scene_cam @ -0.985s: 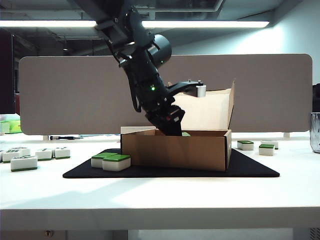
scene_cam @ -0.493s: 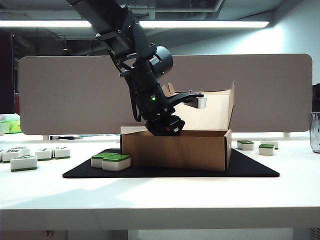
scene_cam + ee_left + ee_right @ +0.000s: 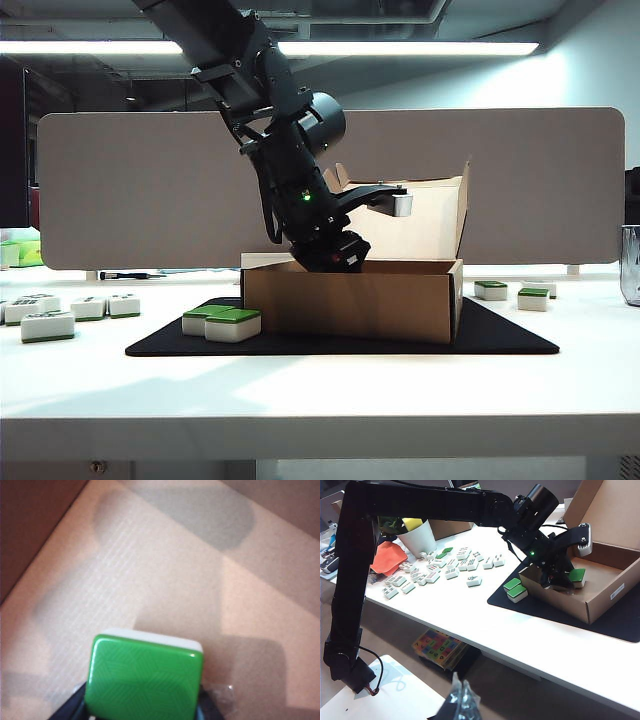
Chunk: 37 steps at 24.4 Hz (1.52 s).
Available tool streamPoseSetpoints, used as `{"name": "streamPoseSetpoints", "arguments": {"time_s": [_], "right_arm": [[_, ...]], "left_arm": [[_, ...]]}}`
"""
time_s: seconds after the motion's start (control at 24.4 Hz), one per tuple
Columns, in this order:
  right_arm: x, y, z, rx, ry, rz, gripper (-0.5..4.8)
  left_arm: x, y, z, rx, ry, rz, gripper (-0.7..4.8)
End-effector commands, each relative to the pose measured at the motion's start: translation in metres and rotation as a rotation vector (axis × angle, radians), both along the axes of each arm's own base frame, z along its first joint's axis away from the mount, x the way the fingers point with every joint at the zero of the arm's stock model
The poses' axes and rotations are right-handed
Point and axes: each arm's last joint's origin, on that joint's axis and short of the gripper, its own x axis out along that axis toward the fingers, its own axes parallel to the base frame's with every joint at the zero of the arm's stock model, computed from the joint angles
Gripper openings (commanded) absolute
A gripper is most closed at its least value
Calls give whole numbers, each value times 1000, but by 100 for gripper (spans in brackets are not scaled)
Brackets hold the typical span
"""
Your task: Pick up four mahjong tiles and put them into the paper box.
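The brown paper box (image 3: 350, 300) stands open on a black mat, lid up. My left gripper (image 3: 332, 252) reaches down inside it, its tips hidden behind the front wall. In the left wrist view a green-topped mahjong tile (image 3: 145, 680) sits between the dark fingers (image 3: 77, 707), just above the box's pale floor (image 3: 150, 570). The right wrist view shows the same tile (image 3: 577, 576) low in the box (image 3: 560, 597). Two more green-topped tiles (image 3: 233, 322) lie together on the mat left of the box. My right gripper (image 3: 462, 696) hangs off the table's side, tips together, holding nothing.
Loose white tiles (image 3: 48, 325) lie on the table to the left and two green-topped ones (image 3: 533, 298) to the right. The black mat (image 3: 500, 335) lies under the box. A white cup (image 3: 420, 537) and orange cloth (image 3: 387, 557) sit beyond the scattered tiles. A glass (image 3: 630, 262) stands at the right edge.
The left arm has sunk, taking the gripper and its tile deeper into the box; the tile's green edge has dropped behind the front wall. Over the last half second almost nothing moved.
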Motion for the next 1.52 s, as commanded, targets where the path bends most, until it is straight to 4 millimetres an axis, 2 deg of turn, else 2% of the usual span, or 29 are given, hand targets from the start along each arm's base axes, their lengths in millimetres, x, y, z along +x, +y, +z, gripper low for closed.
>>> {"name": "streamPoseSetpoints", "arguments": {"time_s": [0.04,0.16,0.53,0.66,0.7,0.86,1.07,1.31,1.52], "right_arm": [[-3,0,0,-2,-27,-1,-1],[-3,0,0,-2,-27,-1,-1],[-3,0,0,-2,-26,-1,-1],[-3,0,0,-2,-26,0,-1],[-3,0,0,-2,-26,-1,-1],[-3,0,0,-2,-27,-1,-1],[-3,0,0,-2,-27,-1,-1],[-3,0,0,-2,-27,-1,-1],[-3,0,0,-2,-27,-1,-1]], "left_arm": [[0,-1,3,-13,-8,-4,235],[0,-1,3,-13,-8,-4,314],[1,-2,8,-22,-20,-3,319],[2,-3,39,-80,-38,51,319],[0,0,57,-111,-62,72,319],[-11,12,92,-124,-105,93,318],[-23,32,120,-128,-83,186,318],[-33,50,127,-83,10,273,318],[-41,72,120,-20,82,317,318]]}}
